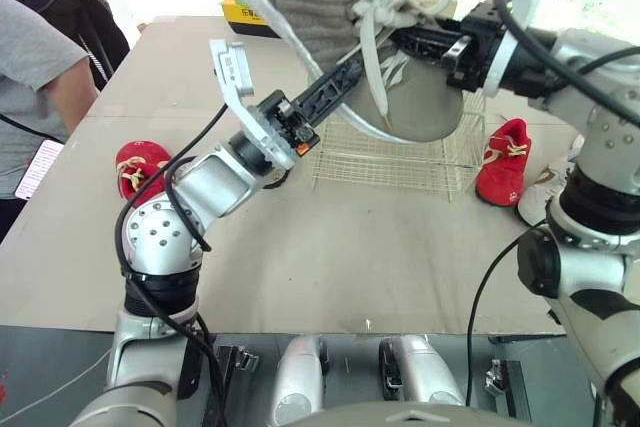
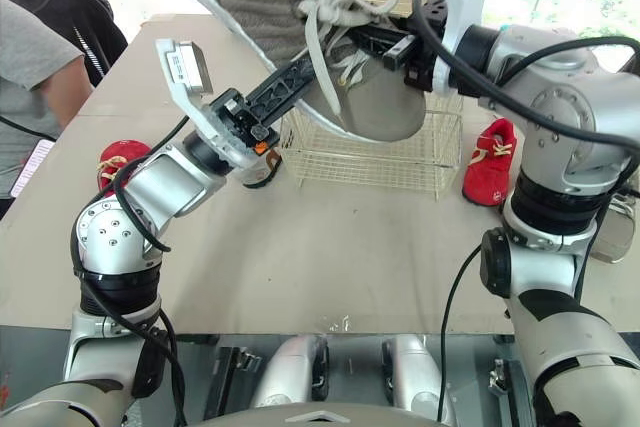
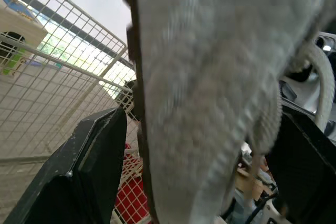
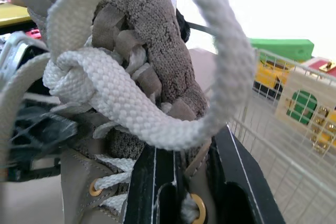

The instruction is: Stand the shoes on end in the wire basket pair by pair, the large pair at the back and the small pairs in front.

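A person (image 1: 30, 67) stands at the bench's (image 1: 330, 247) left edge, with a black bag (image 1: 75, 7) behind them. A yellow box (image 1: 243, 13) lies at the far end. The wire basket (image 1: 400, 162) sits mid-bench and looks bare inside. A left red shoe (image 1: 140, 165) lies well to its left, partly hidden by the left arm. A right red shoe (image 1: 503, 162) stands just beside its right wall, and a white shoe (image 1: 545, 187) sits a little further right, behind the right arm.

The big grey shoe (image 1: 310, 7) hangs in the air over the basket, close to the camera. It blocks most of the basket's back and is clear of the wires. Its white laces dangle loose.

The left gripper (image 1: 350, 72) reaches up from the left. Its fingers (image 3: 94, 171) are spread wide around the shoe's body and sole and are closing on it from both sides. The right gripper (image 1: 405, 39) comes in from the right. Its fingers (image 4: 152, 182) are nearly together and pinch the laced upper by an eyelet.
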Available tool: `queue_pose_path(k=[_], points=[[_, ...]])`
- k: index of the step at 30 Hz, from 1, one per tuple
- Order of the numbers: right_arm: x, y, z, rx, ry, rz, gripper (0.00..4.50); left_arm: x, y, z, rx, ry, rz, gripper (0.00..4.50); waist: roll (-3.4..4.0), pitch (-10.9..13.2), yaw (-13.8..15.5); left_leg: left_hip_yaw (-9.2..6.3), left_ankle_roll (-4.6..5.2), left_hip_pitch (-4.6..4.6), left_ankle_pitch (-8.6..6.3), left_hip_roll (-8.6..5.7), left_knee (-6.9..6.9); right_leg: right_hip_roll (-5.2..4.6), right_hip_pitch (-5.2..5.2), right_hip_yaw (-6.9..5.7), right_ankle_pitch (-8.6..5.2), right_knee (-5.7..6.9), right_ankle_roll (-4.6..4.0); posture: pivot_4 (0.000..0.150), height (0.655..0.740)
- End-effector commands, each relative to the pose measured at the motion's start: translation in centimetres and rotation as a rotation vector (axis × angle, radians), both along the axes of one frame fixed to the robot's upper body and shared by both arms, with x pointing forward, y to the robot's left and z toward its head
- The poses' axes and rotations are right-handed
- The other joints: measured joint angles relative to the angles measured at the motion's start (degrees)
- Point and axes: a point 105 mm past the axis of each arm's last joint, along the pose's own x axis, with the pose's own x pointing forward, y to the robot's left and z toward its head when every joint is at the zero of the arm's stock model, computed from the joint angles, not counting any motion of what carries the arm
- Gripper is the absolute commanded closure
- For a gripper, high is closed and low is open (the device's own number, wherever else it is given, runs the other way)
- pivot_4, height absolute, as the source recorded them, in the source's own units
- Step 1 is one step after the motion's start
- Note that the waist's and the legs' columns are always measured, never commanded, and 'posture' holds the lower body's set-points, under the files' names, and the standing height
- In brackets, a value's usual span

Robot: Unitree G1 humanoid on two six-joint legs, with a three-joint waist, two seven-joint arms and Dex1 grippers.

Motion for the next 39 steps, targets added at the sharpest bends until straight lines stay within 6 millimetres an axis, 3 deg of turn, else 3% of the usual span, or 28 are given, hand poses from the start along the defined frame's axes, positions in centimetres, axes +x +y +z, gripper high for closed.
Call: queue_pose_path(k=[1,5,6,10,12,18,21,30,35,39], points=[[-1.3,-0.5,1.8,0.034,-0.104,-0.033,4.50,0.2,1.0,1.3,0.016,-0.047,0.009,1.14,0.00,0.0,-0.1,-0.01,-0.01,0.00,0.01,0.00,-0.01,0.01,0.00,0.00,0.00,0.00,0.00,0.150,0.7400],[-1.5,-0.5,1.6,0.055,-0.118,-0.066,4.50,0.5,0.7,1.4,0.054,-0.047,-0.010,2.96,0.00,0.0,-0.1,-0.13,-0.01,-0.01,0.01,0.02,-0.07,0.04,0.00,0.00,0.00,-0.05,0.00,0.150,0.7400],[-1.6,-0.5,1.6,0.065,-0.117,-0.066,4.50,0.6,0.7,1.3,0.060,-0.048,-0.010,3.13,0.00,0.0,-0.1,-0.12,-0.01,-0.01,0.01,0.02,-0.08,0.04,-0.01,0.01,0.00,-0.06,0.00,0.150,0.7400],[-1.1,-1.0,1.4,0.109,-0.112,-0.131,4.50,1.1,0.7,2.0,0.090,-0.111,-0.011,3.17,0.00,0.0,0.0,-0.11,-0.01,-0.01,0.01,0.01,-0.08,0.04,-0.01,-0.01,0.00,-0.06,0.00,0.150,0.7400],[-1.1,-1.5,1.3,0.125,-0.122,-0.142,3.67,1.3,0.9,2.4,0.120,-0.154,-0.012,3.17,0.00,0.0,0.0,-0.11,-0.01,-0.02,0.01,0.00,-0.08,0.04,0.00,-0.04,0.00,-0.08,0.00,0.150,0.7400],[-1.4,-2.9,0.4,0.098,-0.254,-0.219,1.94,3.5,2.8,4.6,0.190,-0.244,0.012,3.17,-0.01,0.0,0.1,-0.17,0.04,-0.08,-0.03,-0.01,-0.09,0.05,-0.01,-0.15,-0.01,-0.15,0.01,0.150,0.7400],[-3.0,-3.9,0.3,0.276,-0.316,-0.128,1.94,5.2,3.9,6.9,0.208,-0.314,0.053,3.17,-0.01,0.0,0.0,-0.15,0.07,-0.07,-0.04,-0.02,-0.11,0.08,-0.02,-0.12,-0.01,-0.17,0.01,0.150,0.7400],[-7.1,-6.4,-5.4,0.075,-0.311,-0.098,1.94,9.4,5.4,14.0,0.283,-0.538,0.223,3.17,-0.07,0.1,0.3,-0.30,0.24,-0.26,-0.14,-0.09,-0.13,0.07,-0.04,-0.29,-0.03,-0.35,0.04,0.150,0.7400],[-7.2,-7.4,-5.5,0.105,-0.316,-0.170,1.94,10.4,4.5,14.9,0.481,-0.699,0.353,3.17,-0.07,0.1,-0.2,-0.28,0.25,-0.19,-0.15,-0.11,-0.14,0.08,-0.06,-0.18,-0.03,-0.28,0.04,0.150,0.7400],[-7.5,-7.1,-5.6,0.120,-0.321,-0.187,1.94,10.9,3.0,12.7,0.659,-0.730,0.282,3.17,-0.07,0.1,-0.1,-0.28,0.25,-0.18,-0.15,-0.10,-0.13,0.09,-0.06,-0.16,-0.04,-0.23,0.05,0.150,0.7400]])
